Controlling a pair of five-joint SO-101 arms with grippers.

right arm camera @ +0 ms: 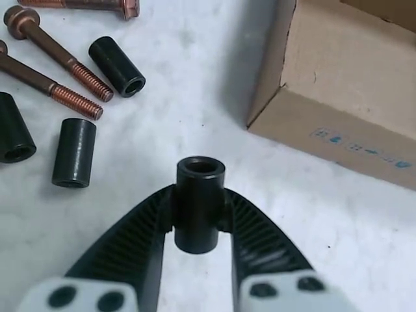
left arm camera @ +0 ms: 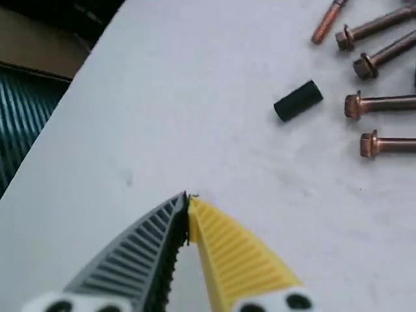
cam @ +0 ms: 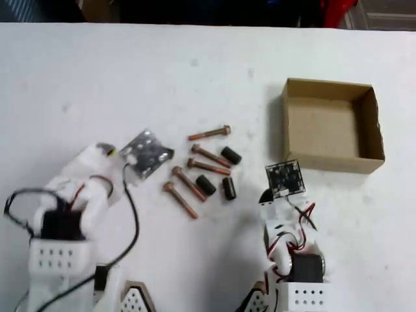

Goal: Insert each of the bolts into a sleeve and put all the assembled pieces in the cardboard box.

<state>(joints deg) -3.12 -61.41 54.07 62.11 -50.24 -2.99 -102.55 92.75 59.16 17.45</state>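
My right gripper (right arm camera: 199,207) is shut on a black sleeve (right arm camera: 200,188), held upright just above the table beside the cardboard box (right arm camera: 338,97). Three more black sleeves (right arm camera: 117,65) lie near several copper bolts (right arm camera: 57,53). From above, the bolts (cam: 190,184) and sleeves (cam: 229,188) are scattered mid-table between the two arms, with the open box (cam: 299,127) to their right. My left gripper (left arm camera: 187,207), one finger grey and one yellow, is shut on nothing over bare table, a short way from one sleeve (left arm camera: 298,101) and the bolt heads (left arm camera: 369,143).
The table's far edge (cam: 195,25) runs along the back, with dark clutter beyond it. In the left wrist view the table edge (left arm camera: 78,71) drops off to a dark floor. Cables (cam: 133,214) trail from the left arm.
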